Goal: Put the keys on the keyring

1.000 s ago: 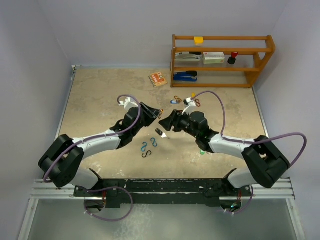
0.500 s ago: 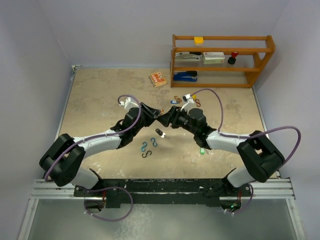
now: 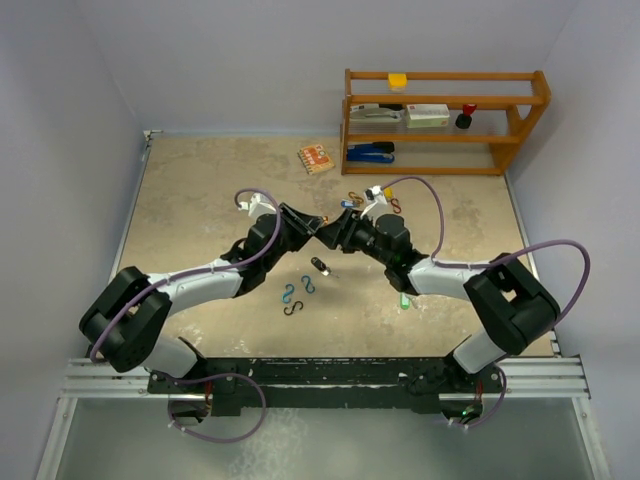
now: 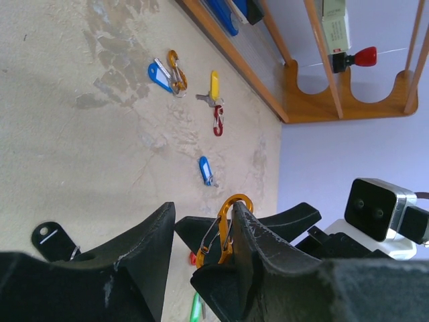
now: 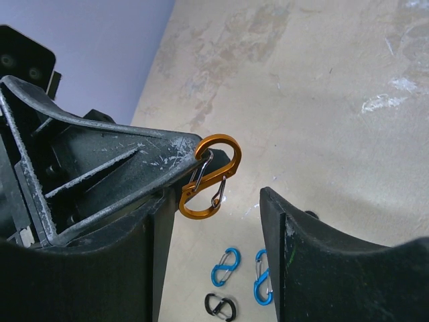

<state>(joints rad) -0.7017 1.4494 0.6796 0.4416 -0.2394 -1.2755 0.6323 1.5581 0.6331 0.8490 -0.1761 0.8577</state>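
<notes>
The keyring, an orange S-shaped clip [image 5: 210, 181] [image 4: 224, 231] [image 3: 324, 221], hangs in the air over the table's middle, pinched at the tips of my left gripper [image 3: 312, 228] [image 4: 204, 204]. My right gripper [image 3: 333, 232] [image 5: 213, 196] faces it tip to tip, its jaws open on either side of the clip, with its left finger [image 5: 157, 235] right beside the clip. The keys lie on the table. A black-tagged one [image 3: 320, 266] is under the grippers and a green one [image 3: 404, 301] is by the right arm. Blue [image 4: 159, 72], yellow [image 4: 214, 86] and another blue [image 4: 205, 169] lie further back.
Two blue S-clips [image 5: 226, 266] [image 5: 263, 282] and a black one [image 5: 220, 307] lie below the grippers. The far blue and yellow keys lie beside an orange clip [image 4: 176, 70] and a red clip [image 4: 218, 123]. A wooden shelf [image 3: 445, 120] stands at the back right, with a small orange pack [image 3: 315, 158] to its left.
My right gripper has moved left and forward to the left gripper's tips, and its jaws have narrowed around the orange clip. The left arm has stayed put.
</notes>
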